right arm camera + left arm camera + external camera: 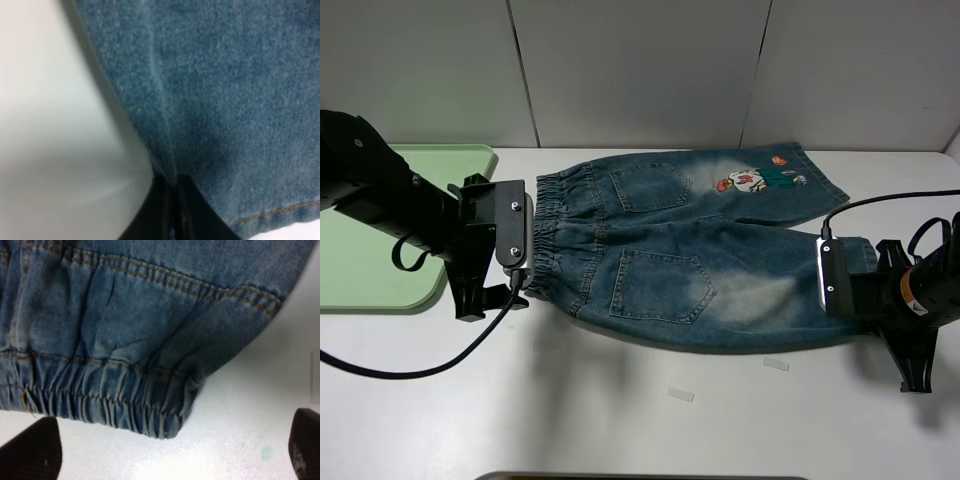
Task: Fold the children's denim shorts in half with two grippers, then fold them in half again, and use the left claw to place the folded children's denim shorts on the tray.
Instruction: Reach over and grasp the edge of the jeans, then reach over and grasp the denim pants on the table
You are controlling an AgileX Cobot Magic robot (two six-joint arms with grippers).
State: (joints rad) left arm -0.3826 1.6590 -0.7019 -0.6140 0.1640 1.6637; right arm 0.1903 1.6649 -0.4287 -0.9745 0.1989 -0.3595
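Note:
The children's denim shorts (680,260) lie flat on the white table, elastic waistband to the left, legs to the right, a cartoon patch on the far leg. My left gripper (520,285) is open at the near corner of the waistband; in the left wrist view its fingertips (30,450) stand wide apart just short of the waistband (140,405), touching nothing. My right gripper (832,300) is at the near leg's hem. In the right wrist view it (172,210) is shut on the denim edge (225,100). The green tray (370,275) lies at the far left, partly under the left arm.
The left arm's black cable (420,365) loops over the table in front of the tray. Two small tape marks (680,394) lie on the table in front of the shorts. A dark edge (640,476) shows at the table's front. A white wall stands behind.

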